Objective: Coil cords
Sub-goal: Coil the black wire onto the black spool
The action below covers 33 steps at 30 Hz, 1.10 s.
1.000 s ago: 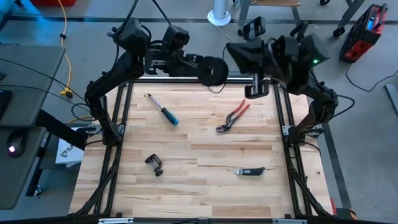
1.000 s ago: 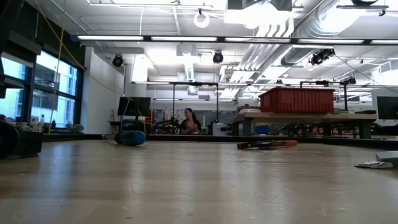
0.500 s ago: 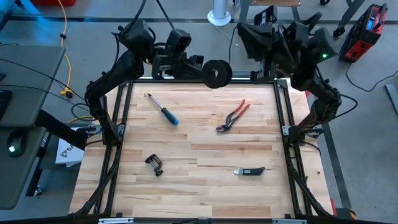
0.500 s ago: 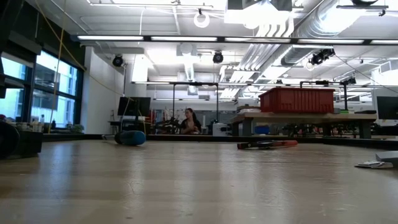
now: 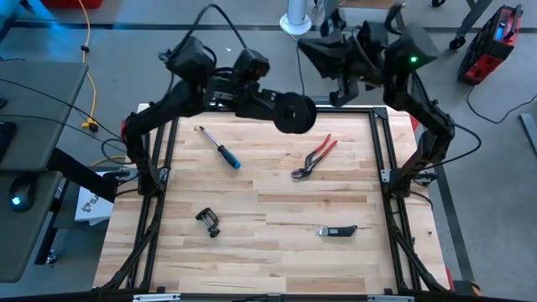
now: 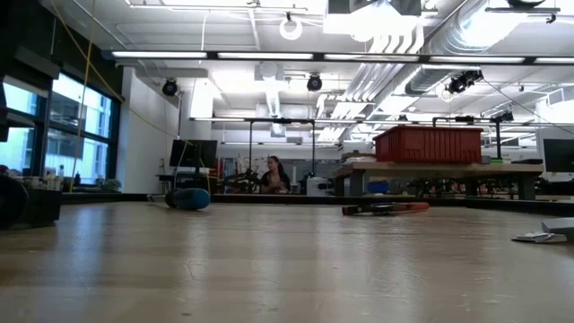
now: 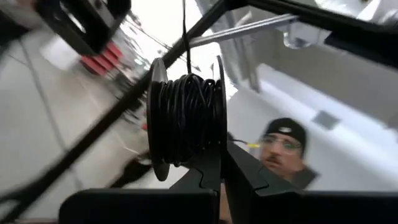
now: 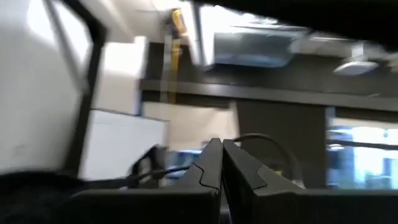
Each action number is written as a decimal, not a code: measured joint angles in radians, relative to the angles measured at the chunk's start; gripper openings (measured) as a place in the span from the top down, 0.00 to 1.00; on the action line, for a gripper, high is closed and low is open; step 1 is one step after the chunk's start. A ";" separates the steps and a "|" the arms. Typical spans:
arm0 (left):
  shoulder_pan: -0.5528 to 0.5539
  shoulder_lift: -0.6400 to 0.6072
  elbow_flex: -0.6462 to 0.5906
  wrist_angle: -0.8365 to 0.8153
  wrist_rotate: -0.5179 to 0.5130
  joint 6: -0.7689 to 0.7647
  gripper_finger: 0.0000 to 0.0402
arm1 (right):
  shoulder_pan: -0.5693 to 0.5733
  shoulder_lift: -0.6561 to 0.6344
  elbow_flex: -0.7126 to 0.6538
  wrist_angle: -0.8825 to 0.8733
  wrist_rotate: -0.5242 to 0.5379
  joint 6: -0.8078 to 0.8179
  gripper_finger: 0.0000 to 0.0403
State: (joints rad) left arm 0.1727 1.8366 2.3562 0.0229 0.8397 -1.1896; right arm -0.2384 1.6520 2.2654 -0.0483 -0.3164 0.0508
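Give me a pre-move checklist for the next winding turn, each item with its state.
1. Left gripper shut on the reel: ok.
2. Cord leads off the reel toward the right arm: ok.
3. Right gripper shut: ok.
4. Right gripper actually holds the cord: cannot tell.
5. Reel held above the table, apart from the pliers: ok.
6. Windings lie between the flanges: ok.

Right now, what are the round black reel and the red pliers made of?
The small round black reel looks like matte plastic, wound with thin, glossy dark cord. The red-handled pliers seem to be grey metal at the jaws, with red grips, probably rubber or plastic.
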 joint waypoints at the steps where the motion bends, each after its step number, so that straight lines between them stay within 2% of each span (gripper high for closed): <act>1: -0.001 0.011 0.000 0.033 0.011 -0.049 1.00 | -0.007 0.006 0.000 0.001 -0.044 0.016 1.00; 4: -0.007 0.046 0.000 0.121 0.032 -0.180 1.00 | -0.024 0.012 0.000 -0.002 -0.149 0.073 1.00; 12: -0.010 0.080 -0.001 0.397 0.060 -0.330 1.00 | -0.030 0.017 0.000 -0.043 -0.272 0.080 1.00; 20: -0.008 0.082 -0.001 0.391 0.104 -0.325 1.00 | 0.018 0.052 -0.002 -0.034 -0.286 0.073 1.00; 26: -0.002 0.076 0.000 0.400 0.263 -0.354 1.00 | 0.057 0.079 -0.004 -0.008 -0.318 0.049 1.00; 29: -0.002 0.074 0.000 0.435 0.380 -0.349 1.00 | 0.073 0.085 -0.004 -0.004 -0.330 0.002 1.00; 33: -0.002 0.067 0.000 0.546 0.390 -0.384 1.00 | 0.077 0.089 -0.004 0.028 -0.335 -0.006 1.00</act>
State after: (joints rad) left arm 0.1711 1.9035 2.3558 0.5688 1.2297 -1.5732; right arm -0.1619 1.7412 2.2616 -0.0205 -0.6510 0.0449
